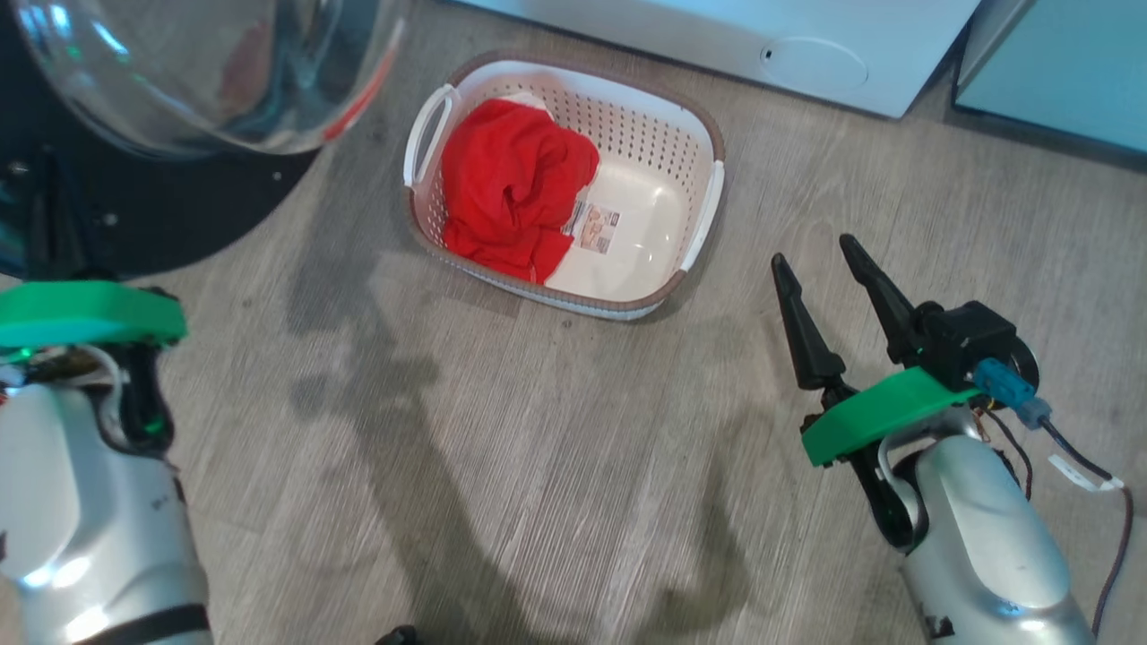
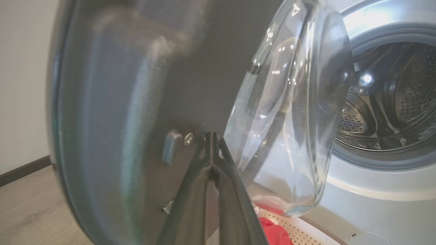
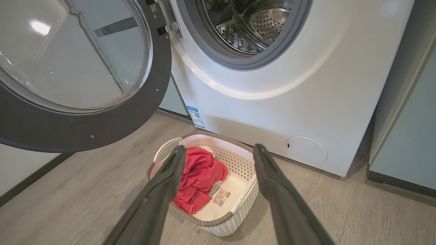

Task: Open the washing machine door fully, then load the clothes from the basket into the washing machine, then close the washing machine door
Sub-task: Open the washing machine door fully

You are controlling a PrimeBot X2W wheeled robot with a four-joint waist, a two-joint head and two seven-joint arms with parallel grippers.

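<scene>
Left claw [image 2: 212, 136]: pressed together, tips at the dark inner rim of the washing machine door [image 2: 190, 85], centre of the left wrist view.
Right claw [image 1: 812, 253]: spread, empty, right of centre in the head view.
Clothes [image 1: 511, 188]: in the left half of the basket [image 1: 645, 134], upper centre.
Washing machine [image 3: 272, 102]: door stands open, drum [image 3: 252, 23] exposed.

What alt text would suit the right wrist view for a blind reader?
A white washing machine stands with its round black-rimmed door swung open, steel drum showing. On the wooden floor before it, a white basket holds red clothes, seen between the dark fingers of the open right gripper.
</scene>
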